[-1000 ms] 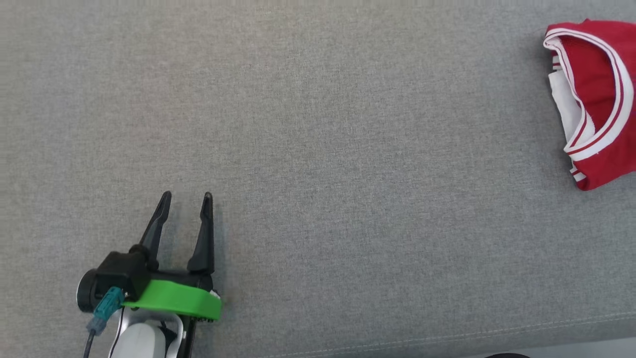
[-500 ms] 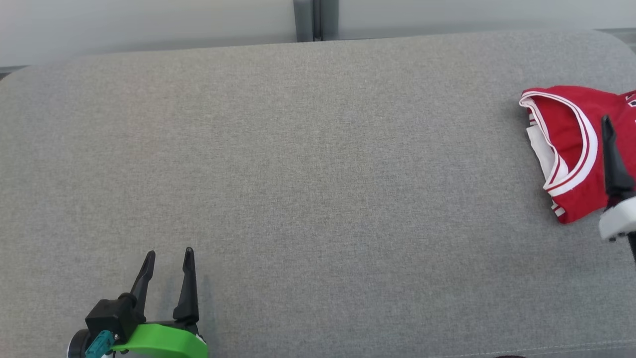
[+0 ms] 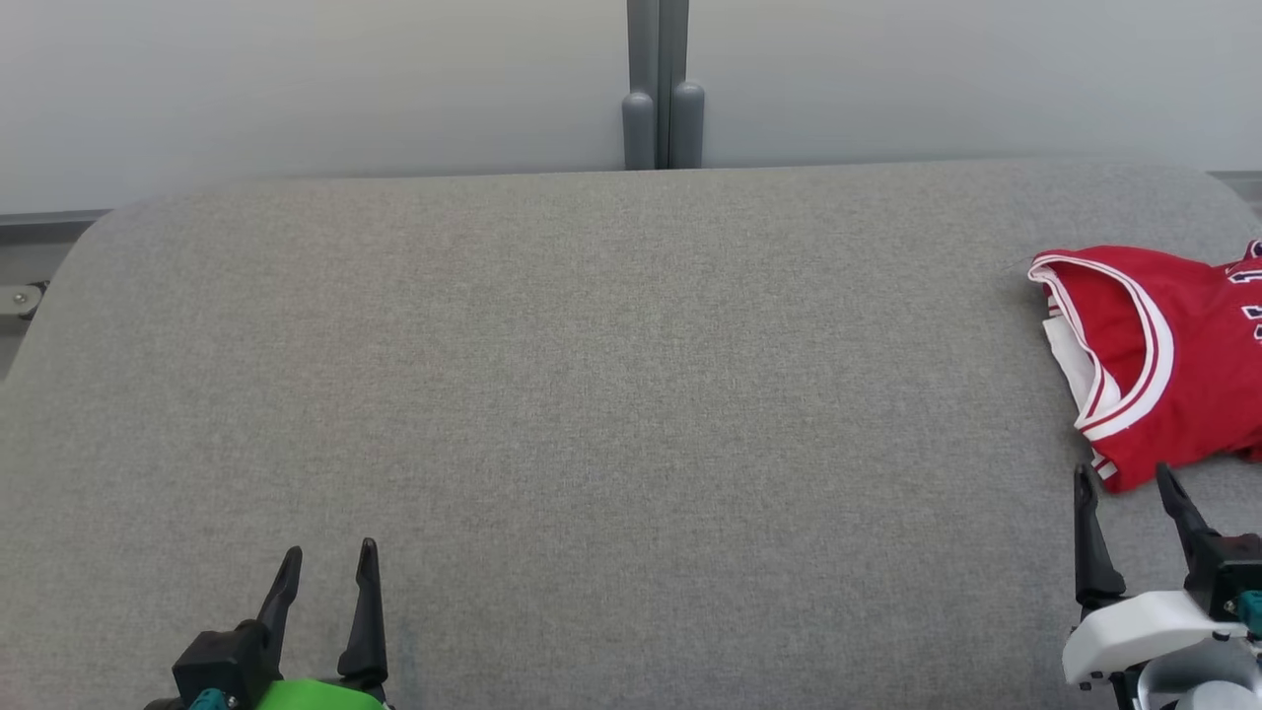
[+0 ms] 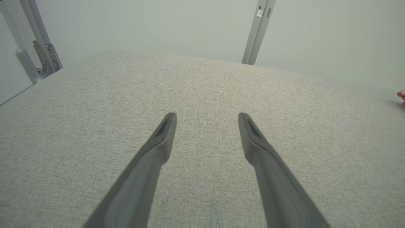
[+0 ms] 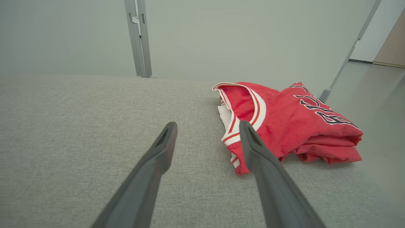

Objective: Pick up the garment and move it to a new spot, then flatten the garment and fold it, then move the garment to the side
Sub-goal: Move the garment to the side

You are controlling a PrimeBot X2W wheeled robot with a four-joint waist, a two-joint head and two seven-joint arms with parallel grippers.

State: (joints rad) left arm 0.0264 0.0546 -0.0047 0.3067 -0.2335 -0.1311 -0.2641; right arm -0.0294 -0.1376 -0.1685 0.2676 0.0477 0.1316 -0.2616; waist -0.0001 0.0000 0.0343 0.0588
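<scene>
The garment [image 3: 1173, 355] is a red jersey with white trim, lying folded at the right end of the grey padded surface [image 3: 611, 394]. In the right wrist view the garment [image 5: 284, 123] sits just ahead and to the right of my fingers, dark lettering on its top. My right gripper [image 3: 1124, 478] stands open just short of its near edge, holding nothing; its own view shows the right gripper [image 5: 207, 126] apart from the cloth. My left gripper [image 3: 328, 552] is open and empty at the lower left, and the left gripper [image 4: 207, 115] hovers over bare fabric.
A pale wall with a grey vertical post [image 3: 661, 89] runs behind the surface. The surface's rounded far right corner and right edge lie close to the garment. A metal bracket [image 4: 46, 58] stands off the left corner, and floor [image 5: 379, 95] lies beyond the right edge.
The head camera has tilted up, so the wall and far edge now show. My right gripper has come into view and drawn back to the garment's near edge. Both grippers stay open.
</scene>
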